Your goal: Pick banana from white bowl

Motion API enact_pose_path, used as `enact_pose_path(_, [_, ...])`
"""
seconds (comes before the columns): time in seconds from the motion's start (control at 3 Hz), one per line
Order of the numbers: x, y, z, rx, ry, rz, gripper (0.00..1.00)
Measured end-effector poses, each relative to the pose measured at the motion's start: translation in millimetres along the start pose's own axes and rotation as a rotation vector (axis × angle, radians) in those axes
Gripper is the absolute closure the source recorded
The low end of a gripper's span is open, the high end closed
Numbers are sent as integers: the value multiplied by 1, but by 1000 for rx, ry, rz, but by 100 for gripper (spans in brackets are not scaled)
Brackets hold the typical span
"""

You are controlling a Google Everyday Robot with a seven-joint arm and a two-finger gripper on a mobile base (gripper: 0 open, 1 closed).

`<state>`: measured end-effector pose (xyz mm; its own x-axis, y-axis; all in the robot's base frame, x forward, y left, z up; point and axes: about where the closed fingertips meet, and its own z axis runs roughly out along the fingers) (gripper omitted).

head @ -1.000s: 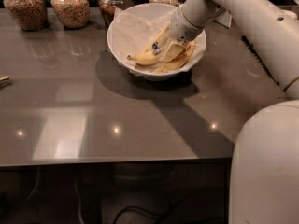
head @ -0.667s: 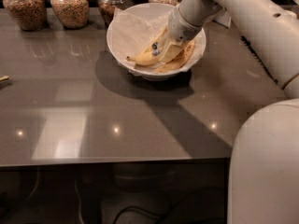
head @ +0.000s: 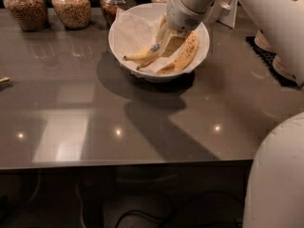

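The white bowl (head: pixel 124 28), lined with crinkled white paper, stands at the back middle of the grey table. In it lies the yellow banana (head: pixel 141 56) with a small blue sticker, its free end pointing left. My gripper (head: pixel 167 41) reaches down into the bowl from the upper right and is shut on the banana's right end, which the fingers hide. A brown-speckled banana (head: pixel 186 53) lies in the bowl just right of the gripper.
Several glass jars of grains, one of them (head: pixel 71 6), stand along the table's back edge left of and behind the bowl. A small pale object (head: pixel 4 80) lies at the left edge. My white arm and base (head: pixel 275 175) fill the right side.
The wrist has risen slightly above the bowl. The banana's free end has shifted a little to the left. The bowl has stayed in place.
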<state>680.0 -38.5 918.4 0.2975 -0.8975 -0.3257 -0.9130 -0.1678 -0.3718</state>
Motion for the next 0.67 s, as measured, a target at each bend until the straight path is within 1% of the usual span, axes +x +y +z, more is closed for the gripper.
enact_pose_path(0.33, [-7, 3, -30, 44, -27, 3, 100])
enact_pose_path(0.67, [-7, 16, -64, 122, -110, 52, 100])
